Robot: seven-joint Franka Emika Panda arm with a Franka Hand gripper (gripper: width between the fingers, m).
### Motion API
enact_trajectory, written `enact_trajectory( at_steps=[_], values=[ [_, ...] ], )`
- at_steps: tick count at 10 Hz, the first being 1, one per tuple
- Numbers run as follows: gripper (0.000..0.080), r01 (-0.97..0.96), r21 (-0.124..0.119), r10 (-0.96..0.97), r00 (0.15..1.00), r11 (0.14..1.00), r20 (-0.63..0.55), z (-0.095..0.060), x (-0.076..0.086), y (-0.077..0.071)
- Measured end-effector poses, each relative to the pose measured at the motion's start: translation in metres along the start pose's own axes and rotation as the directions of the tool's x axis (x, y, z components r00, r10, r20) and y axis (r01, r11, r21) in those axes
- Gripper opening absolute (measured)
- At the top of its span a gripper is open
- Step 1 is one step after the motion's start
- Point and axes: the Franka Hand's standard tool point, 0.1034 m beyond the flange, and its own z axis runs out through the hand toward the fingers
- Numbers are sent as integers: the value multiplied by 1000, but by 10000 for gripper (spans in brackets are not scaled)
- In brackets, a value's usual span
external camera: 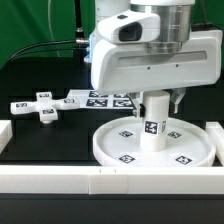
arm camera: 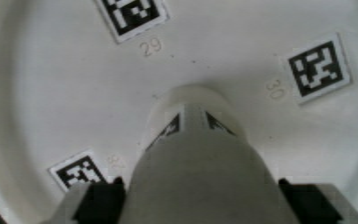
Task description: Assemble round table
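The exterior view is looking across the table from a little above, seemingly from just beyond a white border bar [external camera: 50,178] that is crossing its near edge. It is standing far enough back to be taking in the marker board [external camera: 100,99], the cross-shaped piece [external camera: 42,106] and the round disc [external camera: 108,145], though the arm is filling its upper part. The wrist view is looking steeply down along the post [arm camera: 202,150] from very close. Both views are sharing the post and the disc's tagged face around it.
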Motion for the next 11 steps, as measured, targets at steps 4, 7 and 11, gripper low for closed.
enact_trajectory(
  at_steps=[4, 7, 11],
  values=[
    [410, -313, 21, 313, 950, 950, -7, 0, -1, 0],
    [410, -499, 38, 499, 867, 866, 3, 0, -1, 1],
    [410, -768, 81, 768, 640, 636, 36, -1, 1, 2]
  ],
)
